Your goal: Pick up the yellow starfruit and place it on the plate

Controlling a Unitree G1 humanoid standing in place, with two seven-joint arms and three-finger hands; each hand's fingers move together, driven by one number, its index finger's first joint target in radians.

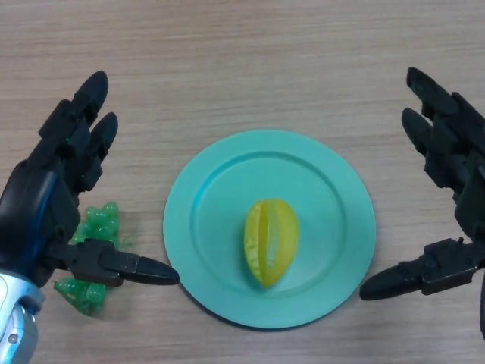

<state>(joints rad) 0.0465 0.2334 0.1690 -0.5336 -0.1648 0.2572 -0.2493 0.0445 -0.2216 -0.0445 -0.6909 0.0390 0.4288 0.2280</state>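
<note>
Left hand (53, 197) and right hand (451, 174) are seen spread open, empty, flanking the teal plate (220, 189). Yellow starfruit (270, 241), ridged and glossy, is found lying just below the plate's centre. Green grape bunch (92, 258) is partly hidden left of the plate.

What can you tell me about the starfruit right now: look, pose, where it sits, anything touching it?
The yellow starfruit is glossy and plastic-looking, with lengthwise ridges and greenish tints along the grooves. It lies on its side inside the teal plate, a little below the plate's middle, long axis running roughly up and down the head view. Only the plate touches it; neither robot hand is in contact.
</note>
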